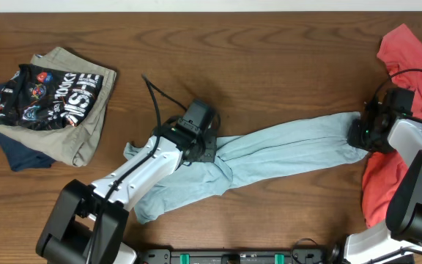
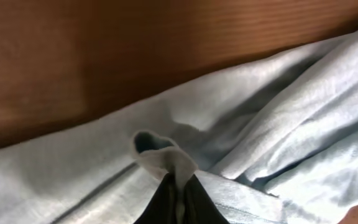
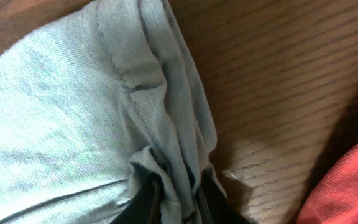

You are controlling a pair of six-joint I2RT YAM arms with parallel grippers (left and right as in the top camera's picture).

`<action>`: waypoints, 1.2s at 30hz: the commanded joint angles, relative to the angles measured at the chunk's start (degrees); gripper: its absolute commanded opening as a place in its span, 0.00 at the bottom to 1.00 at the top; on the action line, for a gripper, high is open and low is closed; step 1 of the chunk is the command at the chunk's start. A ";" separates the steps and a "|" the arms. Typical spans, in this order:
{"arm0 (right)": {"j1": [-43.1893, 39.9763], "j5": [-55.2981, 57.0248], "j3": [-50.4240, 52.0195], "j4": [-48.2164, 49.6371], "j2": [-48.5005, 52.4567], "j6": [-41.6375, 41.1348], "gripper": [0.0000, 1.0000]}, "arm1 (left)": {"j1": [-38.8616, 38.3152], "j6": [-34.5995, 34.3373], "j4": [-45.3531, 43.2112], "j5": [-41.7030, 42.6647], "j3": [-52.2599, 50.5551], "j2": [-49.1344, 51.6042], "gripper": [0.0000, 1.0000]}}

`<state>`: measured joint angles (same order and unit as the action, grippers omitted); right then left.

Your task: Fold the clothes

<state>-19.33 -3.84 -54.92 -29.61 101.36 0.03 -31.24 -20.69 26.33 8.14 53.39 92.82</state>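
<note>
A light blue garment [image 1: 284, 150] lies stretched across the table's middle, bunched lengthwise. My left gripper [image 1: 196, 143] is shut on a fold of the garment near its left part; the pinched fabric stands up between the fingers in the left wrist view [image 2: 178, 186]. My right gripper [image 1: 361, 136] is part open around the garment's right end, with bunched cloth between the jaws in the right wrist view [image 3: 178, 193]. The garment also shows in the left wrist view [image 2: 278, 137] and the right wrist view [image 3: 61, 112].
A stack of folded clothes [image 1: 46, 103] with a black printed piece on top lies at the far left. A red garment [image 1: 409, 81] lies crumpled at the right edge, beside my right arm; it shows in the right wrist view [image 3: 347, 193].
</note>
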 commanded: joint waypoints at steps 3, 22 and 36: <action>-0.63 0.39 0.46 -0.61 0.02 -0.42 0.16 | 3.98 1.38 0.37 -2.25 2.71 -1.84 0.06; -0.63 0.39 0.46 0.07 0.02 -0.42 0.17 | -2.95 -2.84 1.75 4.46 3.67 -3.10 0.06; -0.63 0.39 0.46 -0.02 0.02 -0.85 0.18 | -7.74 -3.58 0.92 4.28 3.67 3.02 0.46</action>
<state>-19.33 -3.84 -54.92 -29.45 101.36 0.01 -38.92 -23.99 27.14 12.10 57.47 94.54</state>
